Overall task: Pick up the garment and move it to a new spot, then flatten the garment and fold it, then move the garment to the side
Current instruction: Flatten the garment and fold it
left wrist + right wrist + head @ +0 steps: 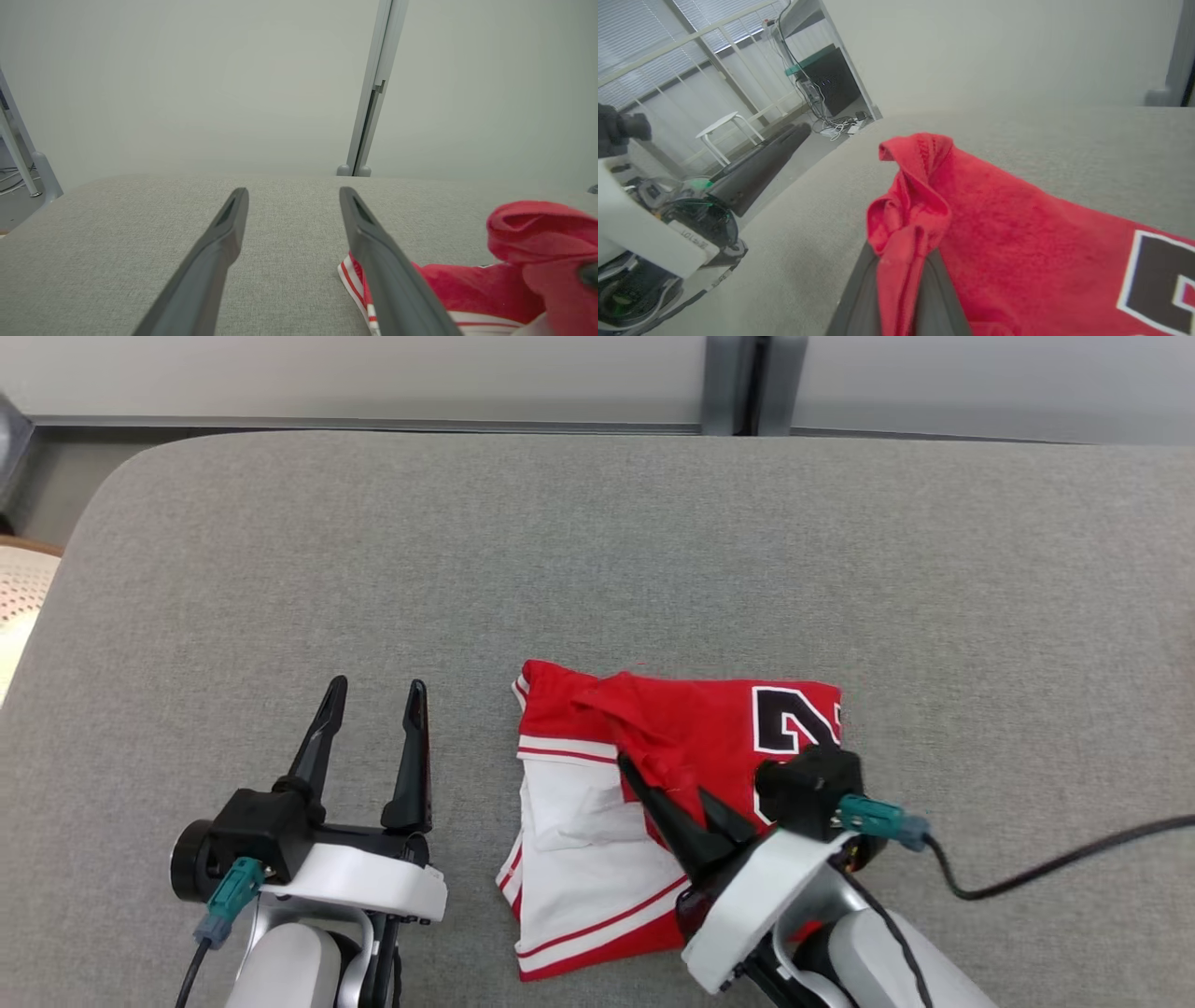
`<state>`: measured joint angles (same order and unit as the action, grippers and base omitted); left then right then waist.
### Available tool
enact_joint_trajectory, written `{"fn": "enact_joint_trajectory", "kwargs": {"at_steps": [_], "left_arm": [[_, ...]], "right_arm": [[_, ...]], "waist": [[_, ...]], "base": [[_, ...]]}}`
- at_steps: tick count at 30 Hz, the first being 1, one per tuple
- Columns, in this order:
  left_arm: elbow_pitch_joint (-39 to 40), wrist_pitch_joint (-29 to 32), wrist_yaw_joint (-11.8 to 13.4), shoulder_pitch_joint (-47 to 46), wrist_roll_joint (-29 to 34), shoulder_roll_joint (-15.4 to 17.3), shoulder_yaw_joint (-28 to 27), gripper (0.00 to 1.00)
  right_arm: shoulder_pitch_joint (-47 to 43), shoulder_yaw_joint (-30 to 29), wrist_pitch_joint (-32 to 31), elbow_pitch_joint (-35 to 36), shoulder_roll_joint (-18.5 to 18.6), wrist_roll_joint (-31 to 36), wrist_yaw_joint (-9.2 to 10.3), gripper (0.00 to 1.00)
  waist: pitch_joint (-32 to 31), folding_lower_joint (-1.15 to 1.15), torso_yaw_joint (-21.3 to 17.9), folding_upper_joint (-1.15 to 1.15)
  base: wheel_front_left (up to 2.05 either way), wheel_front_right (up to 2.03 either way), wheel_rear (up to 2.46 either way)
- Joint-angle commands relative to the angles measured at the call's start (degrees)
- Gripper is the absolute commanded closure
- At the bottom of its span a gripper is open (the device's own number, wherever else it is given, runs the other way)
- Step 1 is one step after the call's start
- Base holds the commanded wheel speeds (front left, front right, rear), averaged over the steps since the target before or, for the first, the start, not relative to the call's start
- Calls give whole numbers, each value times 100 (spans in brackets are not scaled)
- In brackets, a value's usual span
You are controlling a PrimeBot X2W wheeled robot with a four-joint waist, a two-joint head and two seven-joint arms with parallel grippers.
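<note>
**A:** One wide grey fabric-covered counter (597, 541) takes up most of the head view. Where does the garment sit on it?

**B:** The garment (597, 877) lies close to the counter's front edge, a little right of the middle. It is a red jersey piece with white panels and striped trim, lying mostly flat and partly folded. The white side shows toward the front-left and the red side, with a black number, toward the back-right.

**A:** And the arms?

**B:** The left end effector (376, 686) hangs over bare counter just left of the garment. Its fingers are spread wide, with nothing between them. The right end effector (903, 254) is pressed together on a red fold (915, 186) near the garment's middle, and that fold stands up off the rest of the cloth.

**A:** So what is the step?

**B:** I judge it to be folding the garment, laying the red layer over the white part. Only one thin ridge of cloth is caught, so the grip looks shallow.

**A:** How should it be done well?

**B:** Move slowly and low, pulling along the counter rather than straight up, so the ridge does not slip free. The left end effector could come down on the striped hem (519, 691) at the garment's back-left corner to anchor it. Otherwise the whole garment may drag instead of folding over.
</note>
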<state>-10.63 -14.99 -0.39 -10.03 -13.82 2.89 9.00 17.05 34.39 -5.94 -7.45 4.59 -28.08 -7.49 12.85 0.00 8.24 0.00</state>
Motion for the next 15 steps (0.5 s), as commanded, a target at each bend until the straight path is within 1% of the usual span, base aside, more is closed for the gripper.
{"fn": "enact_joint_trajectory", "kwargs": {"at_steps": [1,3,5,7,8,10,15], "left_arm": [[-5,-25,2,-105,-34,12,14,0],[-20,-25,45,-130,-107,14,72,0],[-25,-25,83,-167,-155,11,147,0],[-14,-25,111,-221,-185,12,188,0],[-5,-25,139,-237,-189,12,199,0],[8,-25,163,-244,-217,11,205,0],[26,-25,211,-251,-184,12,175,0]], "right_arm": [[99,46,35,-96,-7,1,0,100],[228,248,95,-481,-63,-77,0,100],[371,326,169,-824,-91,-99,0,100],[491,406,275,-1047,-128,-161,0,40],[557,478,331,-1114,-140,-213,0,0],[693,639,458,-1144,-150,-282,0,0],[970,947,867,-925,-147,-458,0,0]], "waist": [[41,0,94,0],[77,0,175,0],[127,0,237,0],[171,0,268,0],[194,0,272,0],[227,0,264,0],[277,0,199,0]], "base": [[0,0,0],[0,0,0],[0,0,0],[0,0,0],[0,0,0],[0,0,0],[0,0,0]]}}
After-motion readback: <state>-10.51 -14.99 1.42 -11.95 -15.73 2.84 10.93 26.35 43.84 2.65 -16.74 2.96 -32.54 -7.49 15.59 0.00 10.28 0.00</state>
